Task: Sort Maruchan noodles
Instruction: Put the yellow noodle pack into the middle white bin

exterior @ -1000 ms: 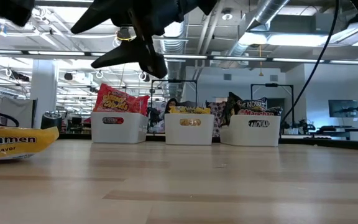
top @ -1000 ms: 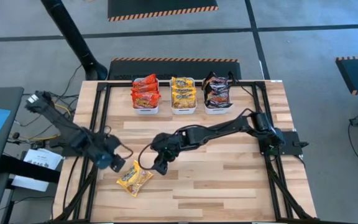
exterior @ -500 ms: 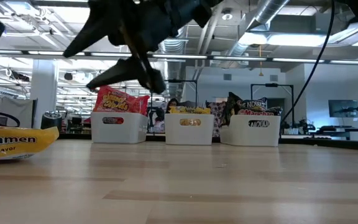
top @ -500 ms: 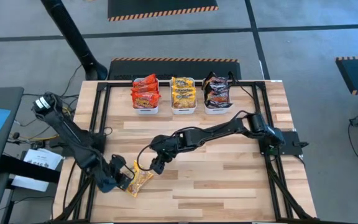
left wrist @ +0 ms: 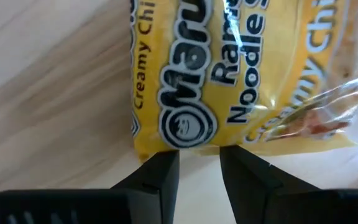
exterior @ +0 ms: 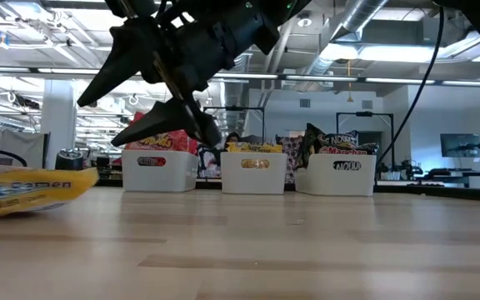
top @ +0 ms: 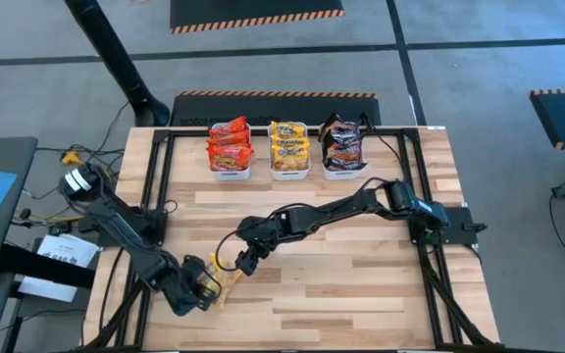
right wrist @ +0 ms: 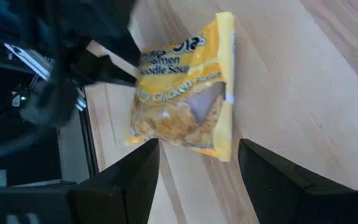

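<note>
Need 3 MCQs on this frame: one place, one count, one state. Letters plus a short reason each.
1. Where does the loose yellow packet lie?
A. in the middle tub
B. on the table near its front left corner
C. on the floor

2. How many white tubs stand along the table's far edge?
A. two
B. three
C. five

3. How do the right gripper's jaws stand?
A. open, holding nothing
B. shut on a red packet
C. shut on a tub

Answers:
1 B: the high view shows it on the wood beside the left gripper.
2 B: three in a row, with red, yellow and dark packets.
3 A: the right wrist view shows its fingers spread above the packet.
</note>
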Robot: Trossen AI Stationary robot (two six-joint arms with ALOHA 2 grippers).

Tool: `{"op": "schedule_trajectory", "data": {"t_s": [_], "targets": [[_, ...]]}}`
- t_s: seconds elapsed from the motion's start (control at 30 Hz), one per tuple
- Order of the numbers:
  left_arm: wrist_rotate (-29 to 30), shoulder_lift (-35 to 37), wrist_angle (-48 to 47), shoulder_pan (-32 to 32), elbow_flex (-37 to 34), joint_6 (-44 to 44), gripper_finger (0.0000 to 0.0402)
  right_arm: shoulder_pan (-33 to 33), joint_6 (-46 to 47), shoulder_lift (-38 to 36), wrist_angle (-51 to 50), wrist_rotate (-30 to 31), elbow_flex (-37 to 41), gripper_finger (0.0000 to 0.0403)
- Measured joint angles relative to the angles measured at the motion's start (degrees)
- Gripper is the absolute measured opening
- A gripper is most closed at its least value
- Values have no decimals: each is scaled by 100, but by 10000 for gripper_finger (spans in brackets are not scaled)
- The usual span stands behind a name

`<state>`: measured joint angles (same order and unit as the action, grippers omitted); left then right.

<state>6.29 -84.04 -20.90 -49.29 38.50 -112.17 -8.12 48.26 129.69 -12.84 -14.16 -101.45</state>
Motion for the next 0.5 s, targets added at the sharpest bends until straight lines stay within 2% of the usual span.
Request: {"op": "schedule_trajectory", "data": {"t_s": [0.13,0.33,0.5], "targets": [[-18,-218,170,157,35,224,105,0,-8,0,10,68,0,244],[-40,-267,-124,291,24,306,105,77,-307,0,5,549,0,244],[-137,-272,-175,645,22,1130,105,129,-272,0,-13,554,0,244]]}}
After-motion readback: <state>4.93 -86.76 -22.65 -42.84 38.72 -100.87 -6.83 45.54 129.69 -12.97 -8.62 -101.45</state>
